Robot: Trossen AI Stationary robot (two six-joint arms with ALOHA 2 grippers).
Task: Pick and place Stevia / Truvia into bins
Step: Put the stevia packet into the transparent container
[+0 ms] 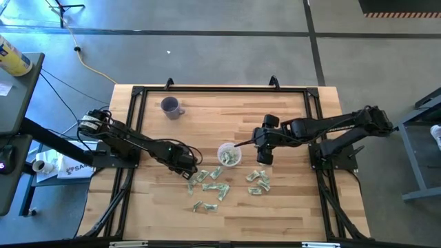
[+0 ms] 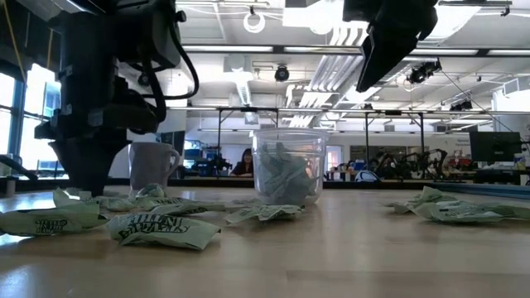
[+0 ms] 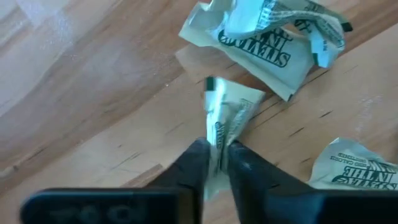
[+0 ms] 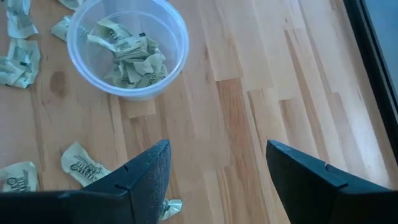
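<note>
Two dark arms reach over a butcher-block desk (image 1: 289, 200), the largest thing in view; the left arm comes in low from the left edge, the right arm from the right edge; a purple mug (image 1: 170, 107) stands well apart near the far left corner and plays no part. The clear cup (image 1: 229, 154) sits near the desk's middle and already holds a loose heap of crumpled sachets, so some of the work is done. The right hand (image 1: 264, 157) hangs just beside the cup on its right, raised off the wood, its two fingers (image 4: 147, 174) spread wide with nothing between them; it waits. The left hand (image 1: 187, 164) is down at the desk, to the left of the cup and at the edge of the scattered packets; its fingers (image 3: 194, 163) are drawn narrow and pinch one pale green sachet (image 3: 225, 112) by its end, the paper standing on edge and, as far as can be told, not yet lifted clear. A good many loose sachets (image 1: 210, 186) remain on the wood in front of the cup, in one cluster near the left hand and a smaller one (image 1: 258, 181) near the right; judged from this, the task is partly through, with the pinched packet next to carry to the cup and the rest to follow.
</note>
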